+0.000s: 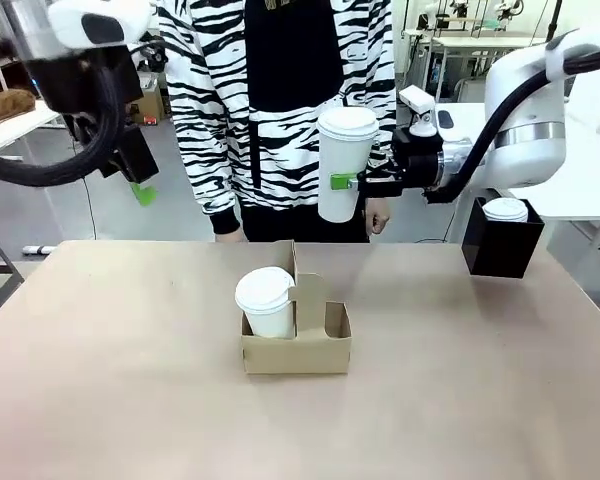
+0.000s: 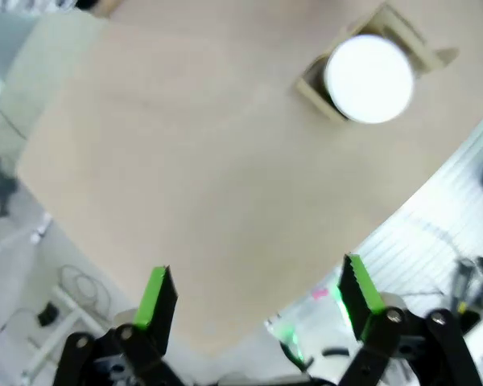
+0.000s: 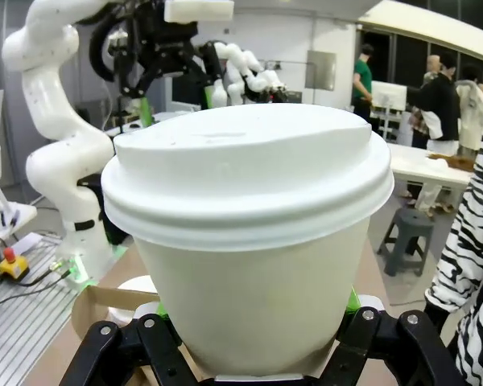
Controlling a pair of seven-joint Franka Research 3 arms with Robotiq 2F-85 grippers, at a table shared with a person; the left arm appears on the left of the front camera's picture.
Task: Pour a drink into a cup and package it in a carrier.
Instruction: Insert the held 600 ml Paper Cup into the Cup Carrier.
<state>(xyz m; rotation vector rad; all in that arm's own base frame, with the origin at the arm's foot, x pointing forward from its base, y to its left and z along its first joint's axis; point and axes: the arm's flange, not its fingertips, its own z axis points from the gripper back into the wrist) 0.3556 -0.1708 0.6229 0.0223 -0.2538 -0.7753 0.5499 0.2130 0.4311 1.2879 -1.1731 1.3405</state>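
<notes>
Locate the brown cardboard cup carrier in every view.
Front view: brown cardboard cup carrier, centre of tan table.
Left wrist: top right, seen from above.
Right wrist: bottom left, behind the held white paper cup.
Shared landmark: the lidded white paper cup in its slot.

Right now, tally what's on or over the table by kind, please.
Lidded white paper cup: 2
Brown cardboard carrier: 1
Black box: 1
White lid in the box: 1
Total: 5
</notes>
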